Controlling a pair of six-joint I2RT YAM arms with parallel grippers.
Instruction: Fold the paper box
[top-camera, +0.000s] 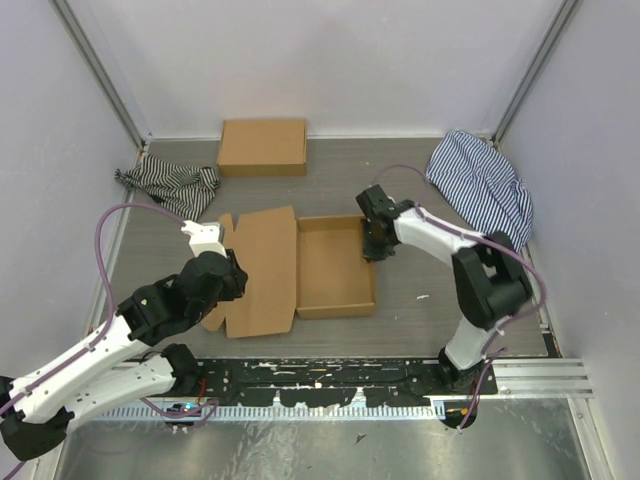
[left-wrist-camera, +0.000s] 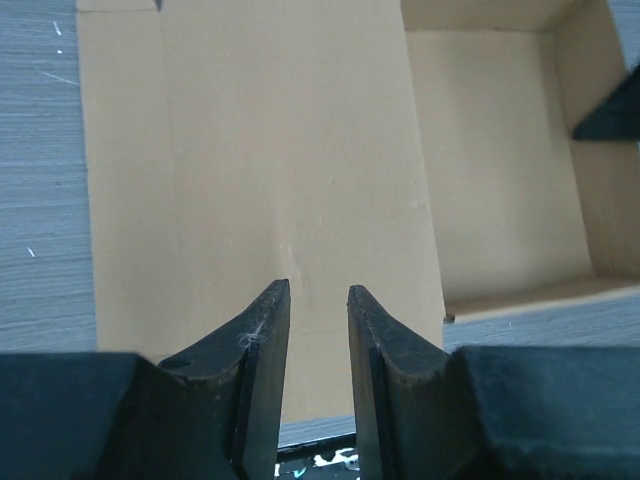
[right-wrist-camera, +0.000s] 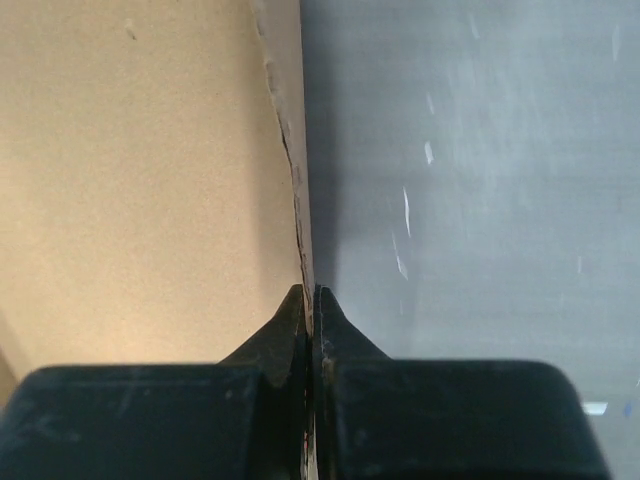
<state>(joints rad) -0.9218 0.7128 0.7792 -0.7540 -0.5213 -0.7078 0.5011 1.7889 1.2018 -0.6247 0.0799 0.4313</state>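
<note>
Centrally, just beyond the middle of the mounting rail (top-camera: 330, 385), the paper box (top-camera: 300, 270) lies on the grey table (top-camera: 420, 300), partly formed. Its half toward the rail's right end is a shallow tray with upright walls. Its half toward the rail's left end is a flat panel with side flaps spread out on the surface.

The right gripper (right-wrist-camera: 309, 292) reaches in from the rail's right end. It is pressed together on the tray's right-hand wall, whose thin cardboard edge runs up between the fingertips. The left gripper (left-wrist-camera: 319, 288) comes from the rail's left end and points at a slant over the flat panel. Its fingers stand slightly spread, with a narrow gap and nothing between them. The tips do not touch the cardboard.

Well beyond the rail, at the far wall:
- a closed plain box (top-camera: 262, 147), left of the rail's middle
- a dark striped cloth (top-camera: 170, 185), crumpled, over the rail's left end
- a blue striped cloth (top-camera: 480, 190), heaped, over the rail's right end
</note>
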